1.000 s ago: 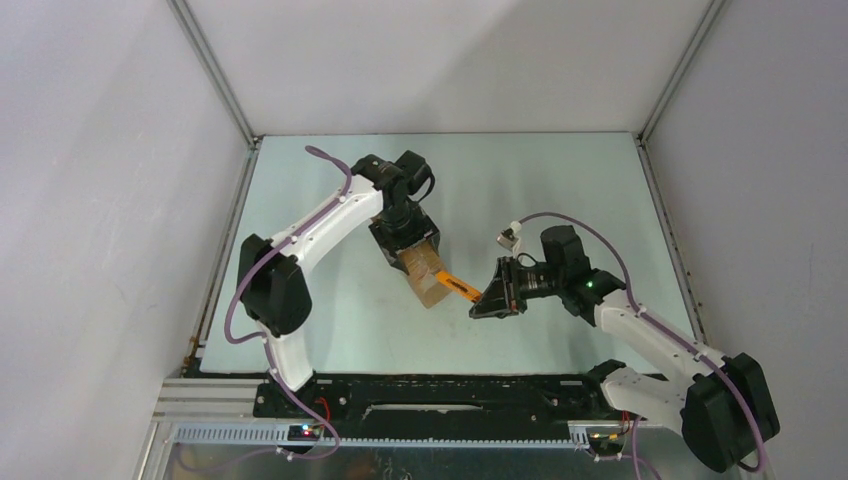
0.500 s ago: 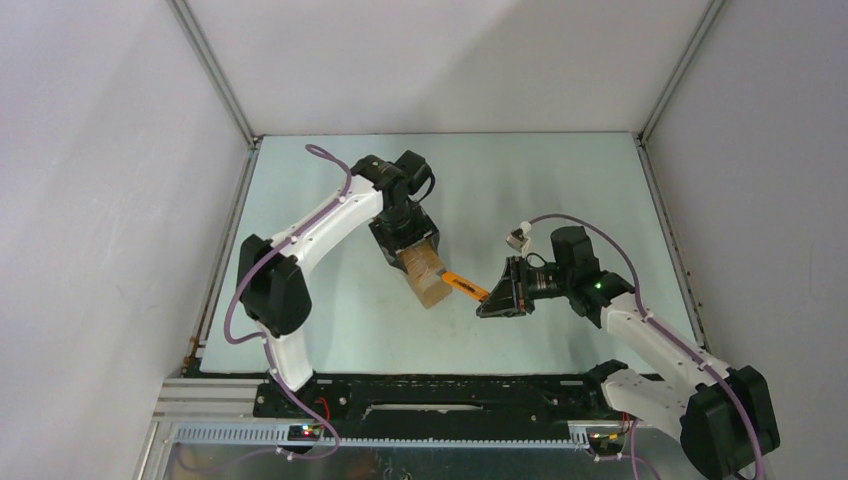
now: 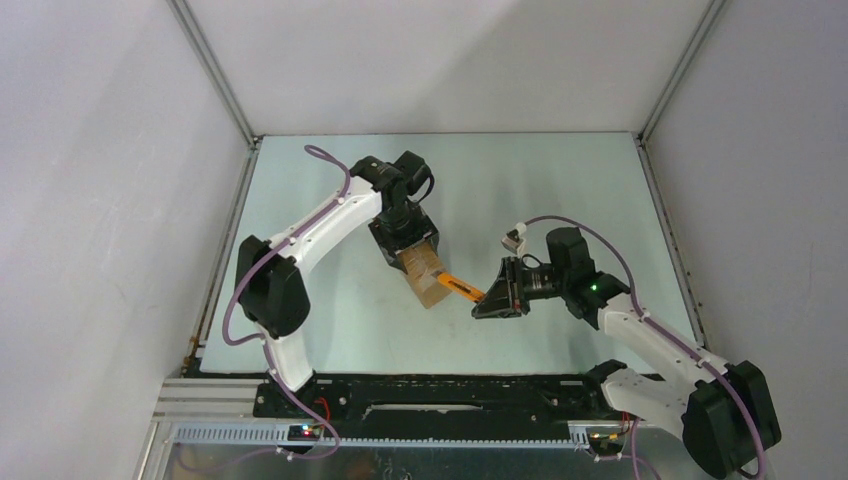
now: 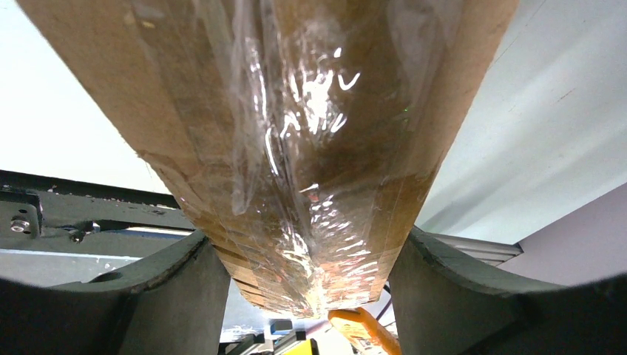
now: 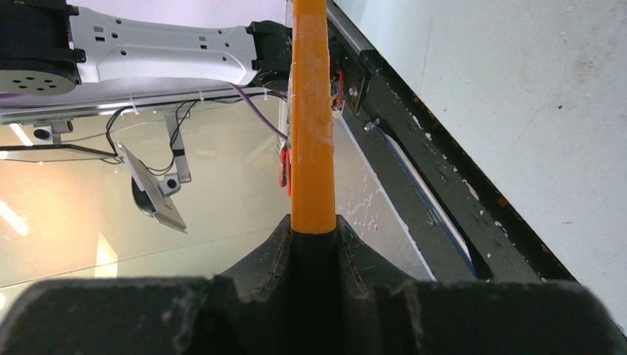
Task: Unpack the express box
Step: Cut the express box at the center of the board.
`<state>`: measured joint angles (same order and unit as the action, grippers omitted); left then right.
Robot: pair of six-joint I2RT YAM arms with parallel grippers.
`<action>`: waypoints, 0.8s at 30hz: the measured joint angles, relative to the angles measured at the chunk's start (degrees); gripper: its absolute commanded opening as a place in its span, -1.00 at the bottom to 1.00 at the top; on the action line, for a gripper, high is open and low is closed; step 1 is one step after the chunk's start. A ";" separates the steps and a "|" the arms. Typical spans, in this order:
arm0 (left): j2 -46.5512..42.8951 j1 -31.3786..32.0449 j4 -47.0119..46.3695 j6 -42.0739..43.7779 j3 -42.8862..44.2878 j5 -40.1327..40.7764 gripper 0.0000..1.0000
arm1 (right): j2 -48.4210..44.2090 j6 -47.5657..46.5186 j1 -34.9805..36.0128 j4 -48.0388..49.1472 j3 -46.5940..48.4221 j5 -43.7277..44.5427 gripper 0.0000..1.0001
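Boxed in by plain grey walls (image 3: 90,220) left, right and top of frame; floored by a pale green surface (image 3: 560,180); edged below by a black rail (image 3: 450,385).

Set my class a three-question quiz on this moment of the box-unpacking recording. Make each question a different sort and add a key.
1. True or false: the left gripper is closed on the express box.
2. Which of these does the right gripper hold?
A. an orange utility knife
B. a roll of tape
C. nothing
3. Short answer: in the left wrist view, what shiny material runs along the face of the box between the fingers?

Key:
1. True
2. A
3. clear tape
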<state>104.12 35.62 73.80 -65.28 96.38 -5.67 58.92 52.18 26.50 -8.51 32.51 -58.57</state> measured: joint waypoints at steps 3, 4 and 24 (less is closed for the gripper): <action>-0.07 0.00 -0.11 0.00 -0.07 0.00 0.29 | 0.00 0.59 1.01 0.59 0.00 0.46 -1.00; -0.07 0.00 -0.13 0.00 -0.07 0.02 0.29 | 0.00 1.01 1.49 0.90 0.00 0.68 -1.00; -1.36 -0.02 -1.68 -0.28 -1.97 -0.63 0.28 | -0.66 12.68 5.35 17.25 -7.23 5.03 -1.00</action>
<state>102.76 35.59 72.12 -65.56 94.41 -6.31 58.26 64.86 31.86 8.73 25.28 -53.54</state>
